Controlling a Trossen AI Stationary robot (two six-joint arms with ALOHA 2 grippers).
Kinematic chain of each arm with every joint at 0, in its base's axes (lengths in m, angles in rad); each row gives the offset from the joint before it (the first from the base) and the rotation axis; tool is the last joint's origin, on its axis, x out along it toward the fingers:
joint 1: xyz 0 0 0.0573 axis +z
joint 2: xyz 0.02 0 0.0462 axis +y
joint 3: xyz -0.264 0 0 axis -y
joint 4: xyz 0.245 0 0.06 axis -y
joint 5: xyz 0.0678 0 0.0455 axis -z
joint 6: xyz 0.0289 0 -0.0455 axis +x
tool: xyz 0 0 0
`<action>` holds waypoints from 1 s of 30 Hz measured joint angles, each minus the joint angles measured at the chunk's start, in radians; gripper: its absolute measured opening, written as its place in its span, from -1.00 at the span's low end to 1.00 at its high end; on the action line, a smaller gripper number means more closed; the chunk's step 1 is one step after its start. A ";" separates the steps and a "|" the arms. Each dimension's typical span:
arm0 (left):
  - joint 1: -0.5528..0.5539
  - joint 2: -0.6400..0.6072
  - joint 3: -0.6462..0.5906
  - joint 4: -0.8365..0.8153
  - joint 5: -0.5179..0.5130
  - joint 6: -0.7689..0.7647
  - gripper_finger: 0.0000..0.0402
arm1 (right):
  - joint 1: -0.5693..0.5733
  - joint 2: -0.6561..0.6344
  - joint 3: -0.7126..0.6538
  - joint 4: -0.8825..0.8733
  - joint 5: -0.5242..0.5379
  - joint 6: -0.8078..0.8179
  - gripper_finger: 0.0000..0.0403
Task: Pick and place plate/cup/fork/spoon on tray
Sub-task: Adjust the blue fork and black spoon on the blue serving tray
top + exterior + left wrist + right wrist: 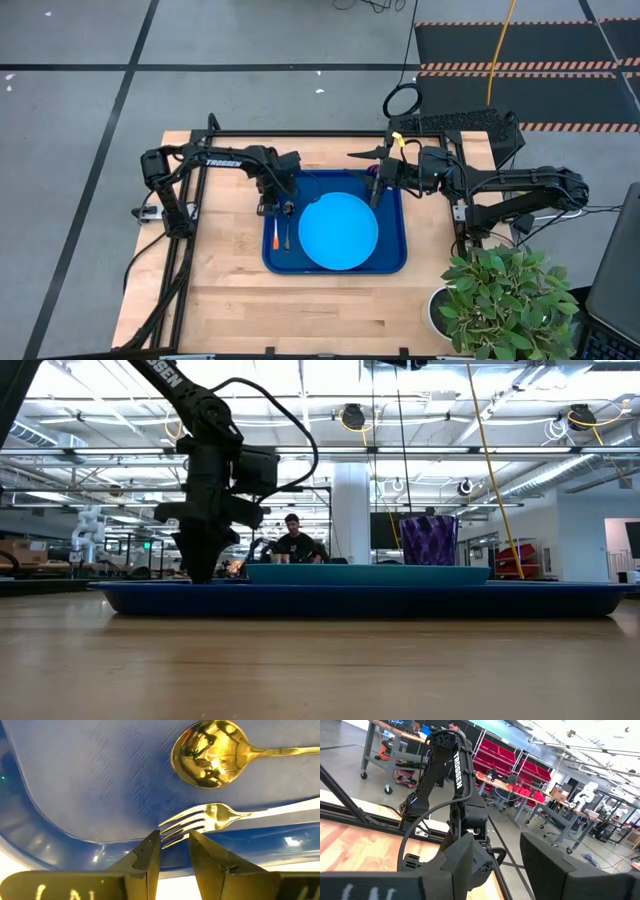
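the tray (90,785) looks like glossy plastic with a fine crosshatched texture. on it, the spoon (212,752) and the fork (210,817) show mirror-bright polished metal. beside the tray, the table (230,300) is smooth pale wood with visible grain.

Sky-blue plate (339,232) glows against the dark-blue tray (391,262), whose surface carries a fine crosshatched texture in the left wrist view. The fork (275,233) shows an orange-red handle from above, its tines shining golden up close; the spoon (210,753) gleams gold too, mirror-bright. The cup (429,540) is deep purple with a faceted pattern. The desk (230,300) is pale wood grain. Both arms are black.
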State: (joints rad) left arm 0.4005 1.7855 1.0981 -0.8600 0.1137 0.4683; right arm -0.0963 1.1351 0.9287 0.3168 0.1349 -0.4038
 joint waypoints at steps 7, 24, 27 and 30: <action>-0.019 0.000 0.000 0.000 0.009 0.008 -0.48 | 0.000 0.000 0.000 0.000 0.000 0.000 -0.22; -0.026 0.000 0.040 -0.009 -0.059 0.023 -0.48 | 0.000 0.000 0.000 0.000 0.000 -0.001 -0.22; -0.034 0.000 0.053 -0.009 -0.027 0.023 -0.48 | 0.000 0.000 0.000 0.000 0.000 -0.001 -0.22; -0.038 0.000 0.054 -0.013 -0.023 0.026 -0.48 | 0.000 0.000 0.000 0.000 0.000 -0.001 -0.22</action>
State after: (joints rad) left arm 0.3622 1.7859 1.1519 -0.8726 0.0902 0.4945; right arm -0.0960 1.1348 0.9287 0.3168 0.1349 -0.4046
